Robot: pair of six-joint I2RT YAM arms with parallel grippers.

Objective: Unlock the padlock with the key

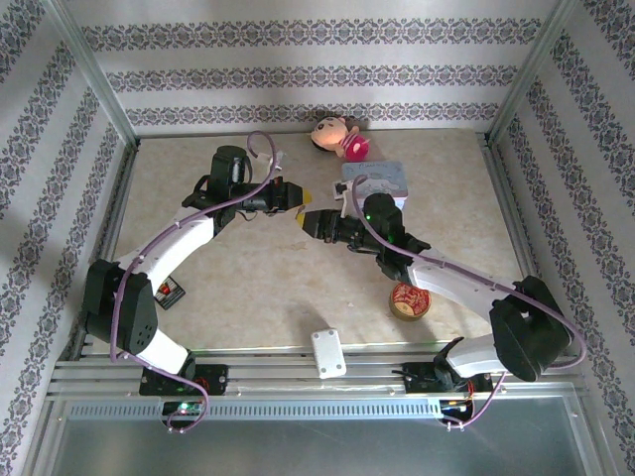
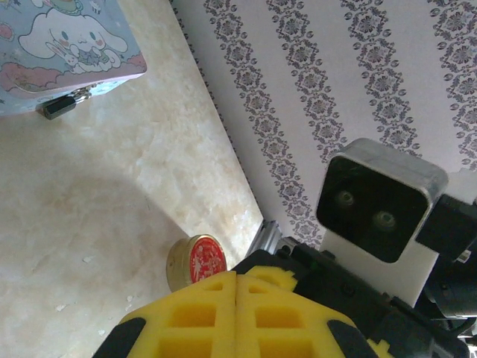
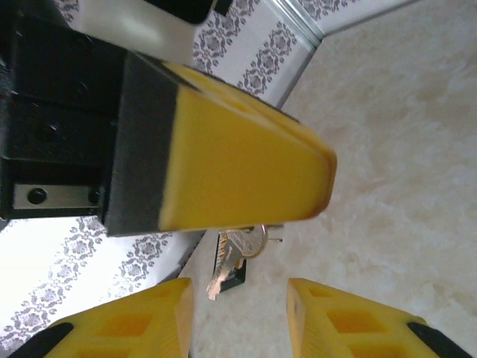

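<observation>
Left claw pinches key (right claw agape).

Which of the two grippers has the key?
The left gripper, shut, with the key hanging from its tip; the right gripper faces it with fingers spread and nothing between them.

We see a beige marbled table carrying a doll at the far edge, a blue tin just before it (padlock touching its front), a red tin near right, and a white block at the near edge.
</observation>
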